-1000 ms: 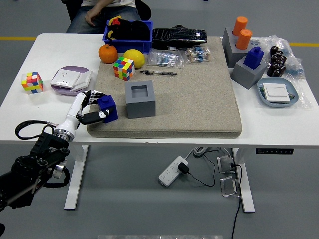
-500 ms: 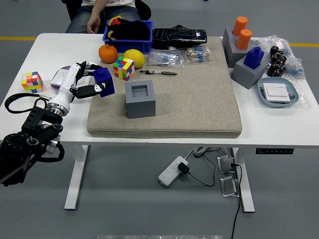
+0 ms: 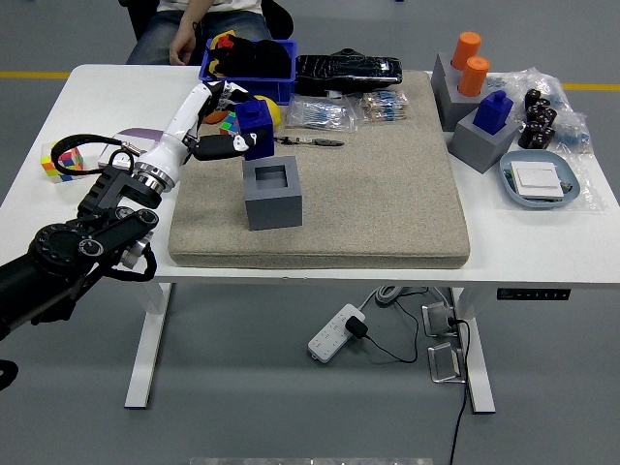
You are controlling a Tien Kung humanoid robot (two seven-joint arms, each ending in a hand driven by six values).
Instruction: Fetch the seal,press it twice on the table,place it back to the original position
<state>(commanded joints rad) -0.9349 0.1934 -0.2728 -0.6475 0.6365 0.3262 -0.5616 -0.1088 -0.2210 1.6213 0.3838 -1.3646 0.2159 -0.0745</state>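
A blue seal [image 3: 256, 127] is held in the air by my left hand [image 3: 225, 126], whose mostly black fingers are shut around it. It hangs above and a little behind the grey square holder [image 3: 272, 193], which stands on the beige mat [image 3: 378, 184] with its square socket showing empty. My left arm reaches in from the lower left. A second blue seal [image 3: 495, 109] sits in another grey holder [image 3: 481, 141] at the right. The right arm is out of sight.
Behind my hand lie a yellow lemon [image 3: 274, 112], a blue bin [image 3: 248, 64], a pen [image 3: 308, 141] and a black pouch [image 3: 347, 69]. A Rubik's cube [image 3: 56, 161] and a purple-white box [image 3: 131, 145] sit left. A seated person's hand [image 3: 179, 46] rests at top.
My left hand has carried the blue seal from the mat's near left corner up and right, over about a second, to a spot just above the grey holder.
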